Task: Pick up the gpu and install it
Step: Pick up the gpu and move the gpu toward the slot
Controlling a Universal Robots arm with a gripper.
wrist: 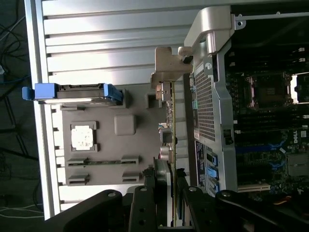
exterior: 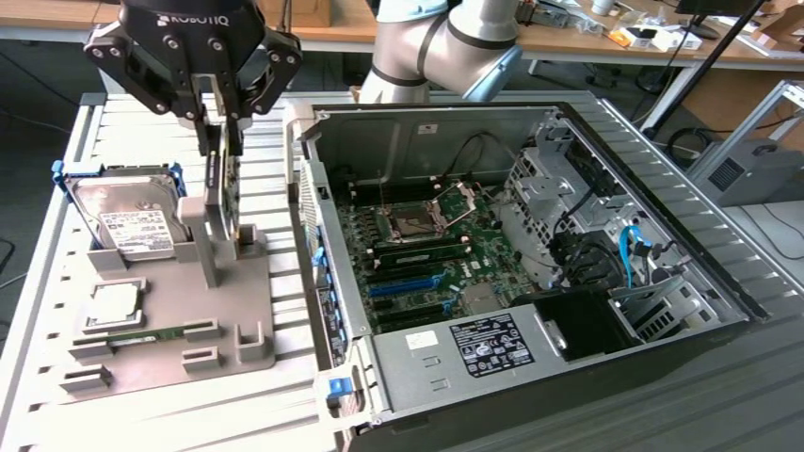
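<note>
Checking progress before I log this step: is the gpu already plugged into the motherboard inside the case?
No, the gpu stands on edge in the grey holder outside the computer case, directly under the claw.

The gripper (exterior: 221,146) and arm (exterior: 440,38) are cut off at the exterior view's top edge; the hard drive label (exterior: 132,231) is too small to read.
</note>
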